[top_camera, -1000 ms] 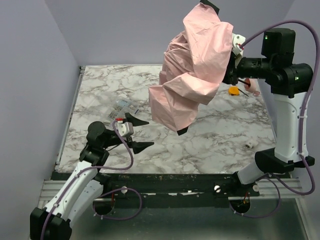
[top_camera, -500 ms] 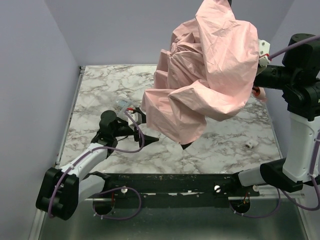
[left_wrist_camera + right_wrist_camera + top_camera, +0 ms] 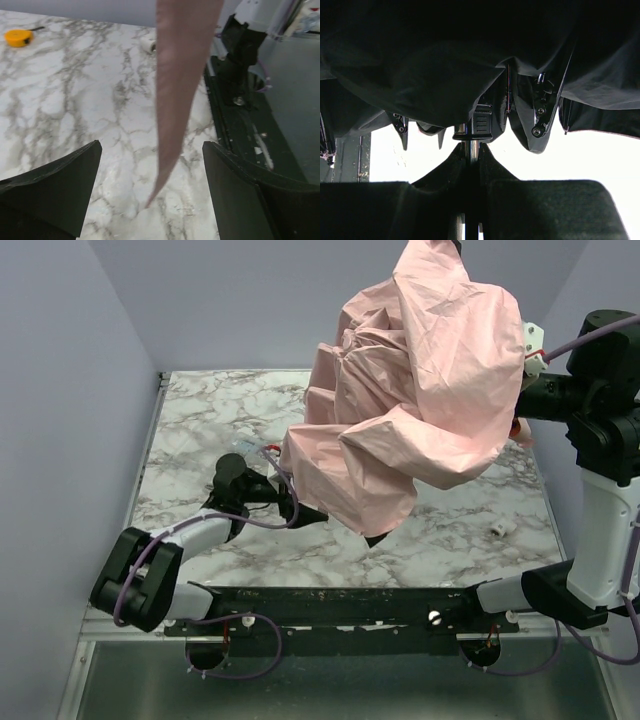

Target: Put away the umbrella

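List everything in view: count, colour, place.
umbrella: 1, pale pink, raised over the table's right half, canopy loose
packet: 1, clear, on the table left of centre, partly hidden
orange object: 1, orange, on the table, seen only from the left wrist
white piece: 1, white, on the table near its right edge
table: 1, grey-white marble
left gripper: 1, black, open, low over the table at the umbrella's lower edge
right gripper: 1, black, shut on the umbrella's shaft

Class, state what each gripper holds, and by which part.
The right gripper holds the umbrella by its metal shaft; the left gripper is open, holding nothing.
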